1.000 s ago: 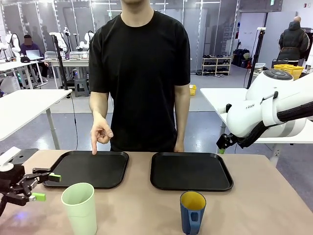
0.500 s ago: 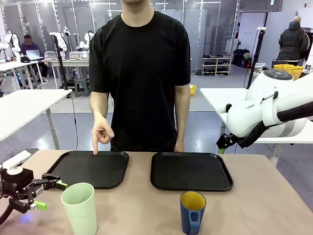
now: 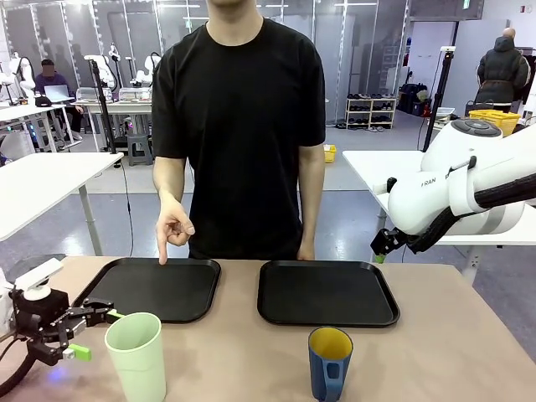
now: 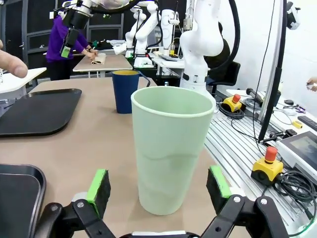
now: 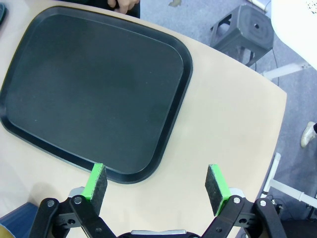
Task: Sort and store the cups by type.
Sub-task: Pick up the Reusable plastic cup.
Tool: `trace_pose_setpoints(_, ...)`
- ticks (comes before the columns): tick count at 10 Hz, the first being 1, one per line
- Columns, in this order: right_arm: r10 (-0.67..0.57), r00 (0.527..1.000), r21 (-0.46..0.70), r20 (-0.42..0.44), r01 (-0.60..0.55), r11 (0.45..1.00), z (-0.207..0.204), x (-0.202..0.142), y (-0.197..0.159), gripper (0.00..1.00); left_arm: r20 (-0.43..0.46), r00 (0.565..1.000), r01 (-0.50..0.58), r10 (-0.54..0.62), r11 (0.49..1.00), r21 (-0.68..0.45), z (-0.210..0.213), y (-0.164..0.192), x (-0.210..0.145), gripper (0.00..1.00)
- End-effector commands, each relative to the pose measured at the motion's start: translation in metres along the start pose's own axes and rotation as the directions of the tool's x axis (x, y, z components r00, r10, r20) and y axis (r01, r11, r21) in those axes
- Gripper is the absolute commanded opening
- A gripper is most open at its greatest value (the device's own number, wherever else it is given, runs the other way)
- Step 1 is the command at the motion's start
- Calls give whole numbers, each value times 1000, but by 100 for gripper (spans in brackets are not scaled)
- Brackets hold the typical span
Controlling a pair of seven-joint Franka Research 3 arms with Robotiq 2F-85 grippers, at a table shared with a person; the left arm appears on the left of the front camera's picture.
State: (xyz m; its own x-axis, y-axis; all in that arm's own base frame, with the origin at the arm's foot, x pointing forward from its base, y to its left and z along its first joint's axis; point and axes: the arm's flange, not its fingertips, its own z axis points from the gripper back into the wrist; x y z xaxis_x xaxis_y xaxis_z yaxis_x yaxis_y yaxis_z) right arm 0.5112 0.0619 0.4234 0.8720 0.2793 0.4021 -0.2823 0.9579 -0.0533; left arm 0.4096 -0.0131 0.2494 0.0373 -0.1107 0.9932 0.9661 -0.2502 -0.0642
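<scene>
While the person's hand (image 3: 173,228) points at a tray (image 3: 155,289), left gripper (image 3: 96,335) low, spread beside green tumbler (image 3: 136,356), right gripper (image 5: 157,182) spread, raised.

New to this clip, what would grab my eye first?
The tall pale-green tumbler at the near left, with the open left gripper lined up on it from the side. Behind it, the person's hand points down at the left black tray; the dark-blue mug stands before the right tray.

Claw (image 5: 156,183) beside green tumbler (jaws wide)
</scene>
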Motion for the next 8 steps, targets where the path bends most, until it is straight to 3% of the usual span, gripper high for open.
trace_pose_setpoints(1, 11, 1000, 2, 2, -11, 1000, 0, 0, -3, 100, 22, 999, 47, -47, 999, -5, -7, -19, -71, 100)
trace_pose_setpoints(5, 11, 1000, 2, 2, -11, 1000, 0, 0, -3, 100, -39, 998, 43, -46, 997, -58, -21, -11, -74, 100)
trace_pose_setpoints(8, 11, 1000, 2, 2, -11, 1000, 0, 0, -3, 100, -23, 999, 43, -46, 991, -129, -38, -10, -80, 100)
